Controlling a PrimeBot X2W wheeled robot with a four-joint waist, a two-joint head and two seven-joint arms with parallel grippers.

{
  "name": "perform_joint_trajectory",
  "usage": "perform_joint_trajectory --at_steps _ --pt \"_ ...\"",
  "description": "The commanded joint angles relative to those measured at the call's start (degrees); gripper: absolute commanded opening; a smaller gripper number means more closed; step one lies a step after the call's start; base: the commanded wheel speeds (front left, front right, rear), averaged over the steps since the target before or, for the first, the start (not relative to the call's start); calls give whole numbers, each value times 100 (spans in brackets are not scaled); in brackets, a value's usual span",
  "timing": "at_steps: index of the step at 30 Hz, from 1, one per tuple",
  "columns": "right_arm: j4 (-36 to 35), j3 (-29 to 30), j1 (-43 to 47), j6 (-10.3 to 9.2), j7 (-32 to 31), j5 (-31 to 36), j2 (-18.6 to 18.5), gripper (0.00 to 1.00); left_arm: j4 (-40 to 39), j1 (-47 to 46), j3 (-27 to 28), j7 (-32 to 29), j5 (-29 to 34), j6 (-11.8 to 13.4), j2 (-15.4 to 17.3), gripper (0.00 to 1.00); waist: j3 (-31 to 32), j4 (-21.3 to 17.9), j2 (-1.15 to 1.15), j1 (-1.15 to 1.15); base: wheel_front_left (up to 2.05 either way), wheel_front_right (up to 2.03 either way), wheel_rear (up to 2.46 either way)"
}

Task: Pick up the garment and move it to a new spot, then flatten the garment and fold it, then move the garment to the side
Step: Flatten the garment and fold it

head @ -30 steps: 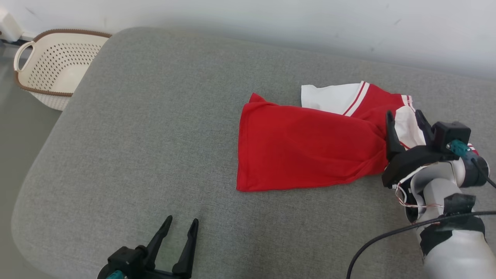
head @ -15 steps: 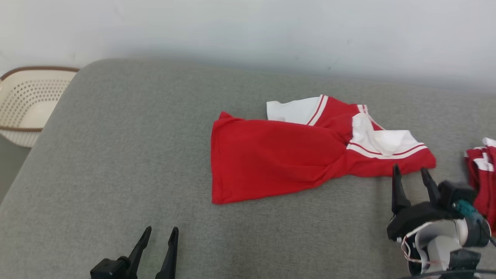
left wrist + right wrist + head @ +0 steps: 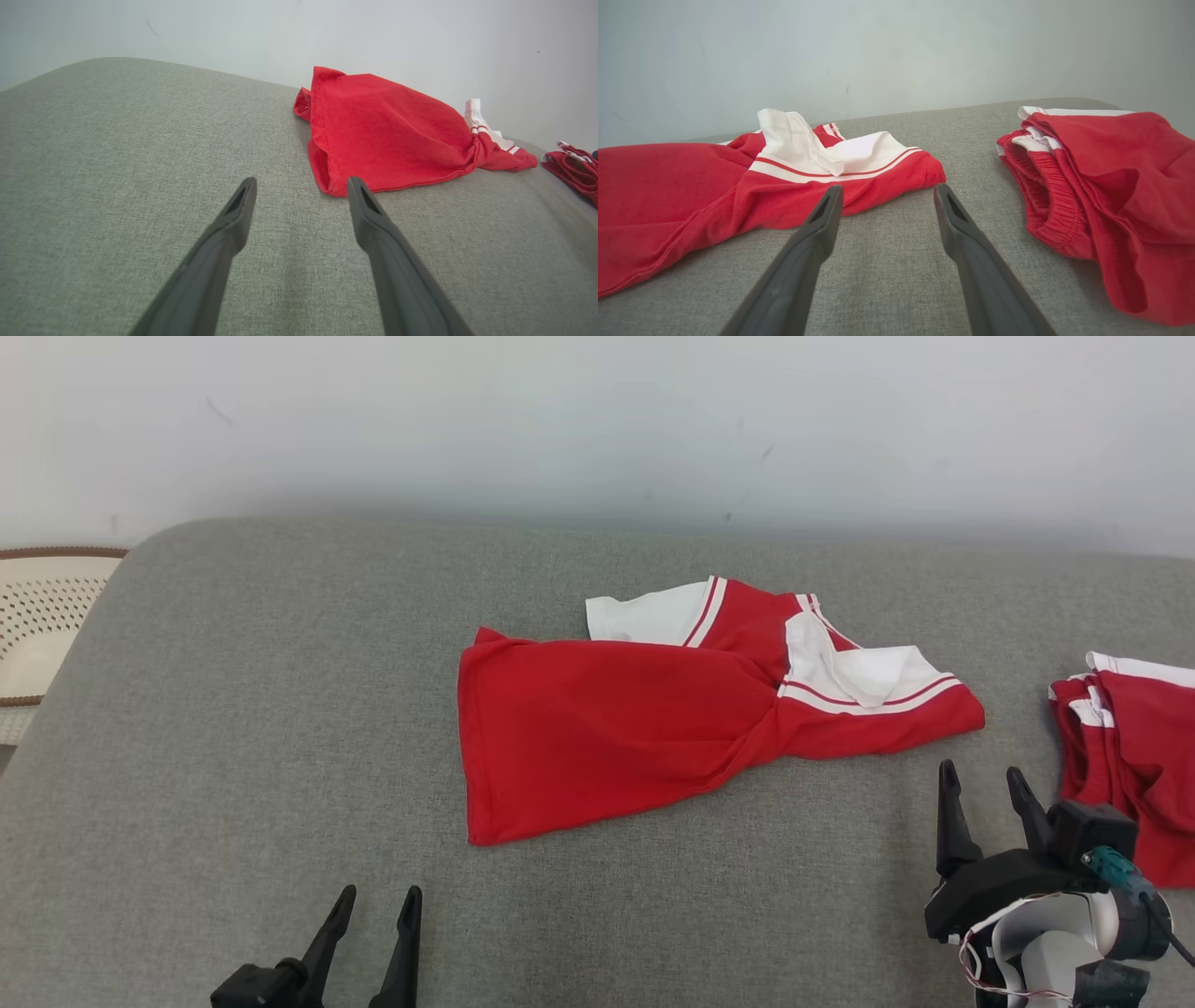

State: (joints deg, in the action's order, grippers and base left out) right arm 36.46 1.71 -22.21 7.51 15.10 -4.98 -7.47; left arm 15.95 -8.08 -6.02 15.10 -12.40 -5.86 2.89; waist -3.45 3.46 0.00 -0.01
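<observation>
The garment [image 3: 635, 728] is a red shirt with white sleeves and red-striped trim, lying rumpled and twisted in the middle of the grey cushion [image 3: 233, 709]. Its hem shows in the left wrist view [image 3: 387, 135], its white sleeve in the right wrist view [image 3: 808, 149]. My right gripper [image 3: 980, 784] stands open just in front of the shirt's right end, apart from it, with nothing between its fingers. My left gripper [image 3: 378, 901] is open near the front edge, short of the shirt's lower left corner.
Red shorts [image 3: 1134, 747] with white trim lie bunched at the right edge of the cushion, close beside my right gripper, also in the right wrist view [image 3: 1101, 186]. A cream perforated basket [image 3: 37, 616] stands off the cushion's left end. A pale wall runs behind.
My right gripper has moved away from the shirt's right end and pulled back toward me. The camera has swung right and up, bringing the red shorts into view.
</observation>
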Motion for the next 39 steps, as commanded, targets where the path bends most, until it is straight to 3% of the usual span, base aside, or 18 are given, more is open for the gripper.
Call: perform_joint_trajectory --at_steps 1,20,39 --pt "-21 3 -34 -4 4 48 29 100 3 -5 0 4 2 32 3 100 -31 1 0 1 0 0 0" --pt "-510 -153 -402 -4 4 154 174 100 364 -957 -443 4 -163 84 3 100 -685 -208 0 1 0 0 0" --pt "-546 -389 -726 -4 4 64 148 100 1185 -1526 -764 4 -922 -145 5 100 -1093 -469 0 1 0 0 0"
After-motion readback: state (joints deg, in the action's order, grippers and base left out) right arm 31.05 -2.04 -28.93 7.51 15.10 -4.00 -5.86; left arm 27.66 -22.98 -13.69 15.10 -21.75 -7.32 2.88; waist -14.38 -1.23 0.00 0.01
